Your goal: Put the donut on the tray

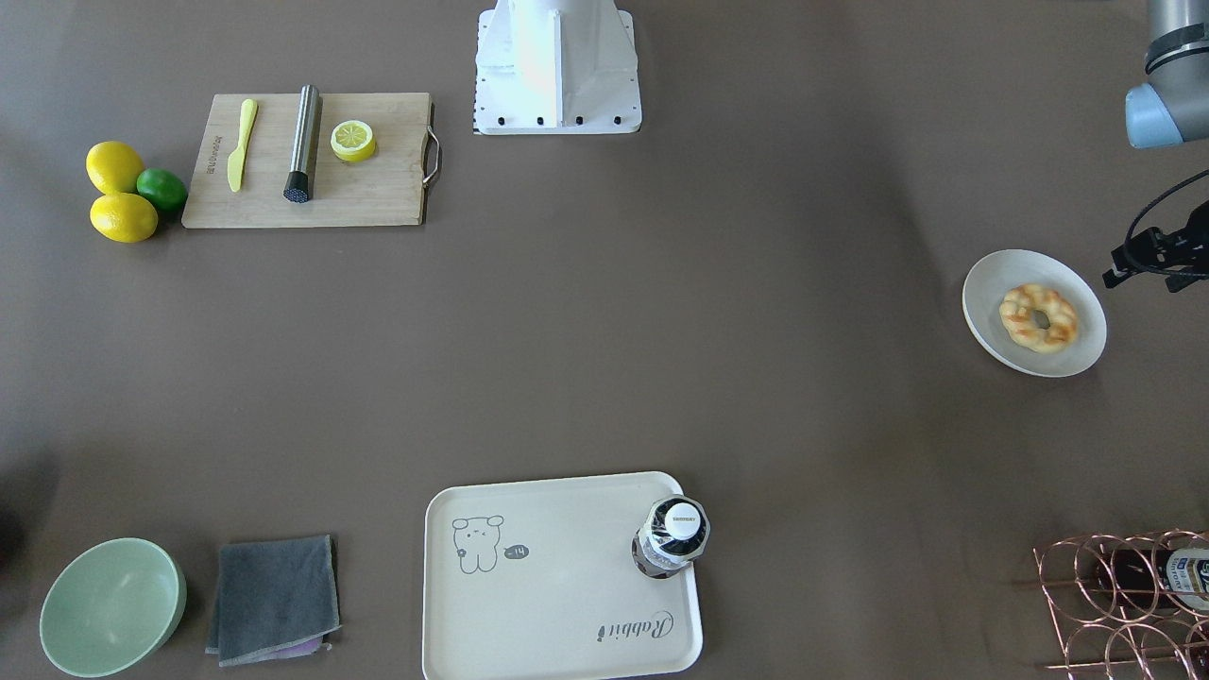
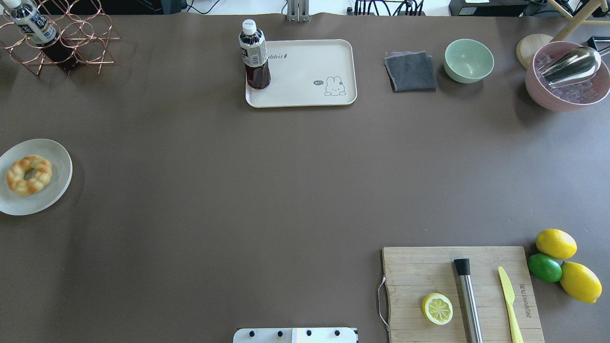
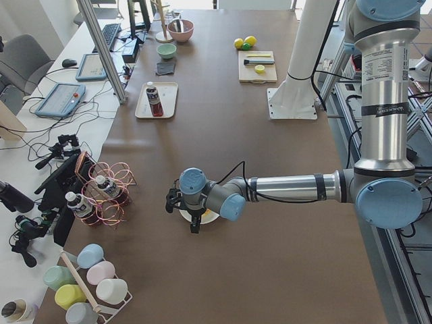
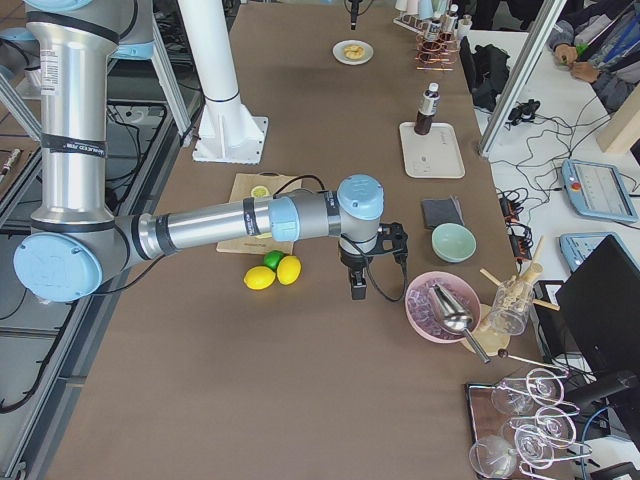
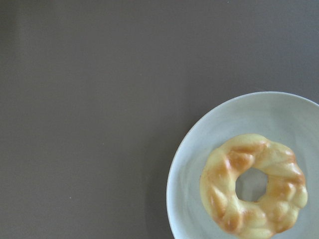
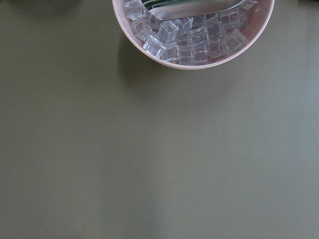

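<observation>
You are seeing the donut [image 2: 29, 174] sitting on the plate [image 2: 47, 200], well apart from the tray [image 2: 305, 66], probably light, soft, slick, so be pinching gently across one ring side; left gripper [image 3: 194, 226] and right gripper [image 4: 357, 290] jaws: open.

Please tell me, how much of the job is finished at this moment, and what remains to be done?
Done: nothing yet; the donut lies on the round plate, and the tray holds only a bottle. In hand: the left gripper hovers by the plate; it is open. Left: grasp the donut, carry it over, set it on the tray.
</observation>
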`<state>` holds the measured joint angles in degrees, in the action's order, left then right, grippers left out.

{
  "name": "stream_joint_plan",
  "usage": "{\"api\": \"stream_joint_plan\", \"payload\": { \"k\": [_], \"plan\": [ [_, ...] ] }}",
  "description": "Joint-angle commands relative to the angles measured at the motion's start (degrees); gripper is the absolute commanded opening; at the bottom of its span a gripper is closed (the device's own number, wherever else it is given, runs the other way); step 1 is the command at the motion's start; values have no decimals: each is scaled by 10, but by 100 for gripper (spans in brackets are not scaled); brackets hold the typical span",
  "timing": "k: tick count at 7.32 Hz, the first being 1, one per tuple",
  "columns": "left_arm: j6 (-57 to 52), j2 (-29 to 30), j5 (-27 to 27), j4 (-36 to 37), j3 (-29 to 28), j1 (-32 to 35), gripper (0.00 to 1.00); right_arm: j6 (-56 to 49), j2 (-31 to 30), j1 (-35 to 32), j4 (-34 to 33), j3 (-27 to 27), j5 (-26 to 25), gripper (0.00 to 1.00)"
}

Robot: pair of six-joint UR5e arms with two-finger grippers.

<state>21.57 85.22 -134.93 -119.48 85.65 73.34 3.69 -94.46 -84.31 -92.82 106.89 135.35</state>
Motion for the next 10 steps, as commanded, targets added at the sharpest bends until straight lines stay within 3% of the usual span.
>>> {"api": "stream_joint_plan", "payload": {
  "k": [1,4,6,9,10],
  "plan": [
    [3,20,0,-42,-54,-4,92,-1,0,0,0,0,2,100],
    [4,38,1,-53,-85,-16,91,14,2,0,-1,-1,-1,100],
    [4,39,1,-57,-87,-33,83,97,9,0,0,0,-5,100],
    [4,40,1,-82,-109,-38,77,93,9,0,0,-3,-7,100],
    [4,40,1,-84,-111,-39,70,94,9,0,0,-3,-7,100]
  ]
}}
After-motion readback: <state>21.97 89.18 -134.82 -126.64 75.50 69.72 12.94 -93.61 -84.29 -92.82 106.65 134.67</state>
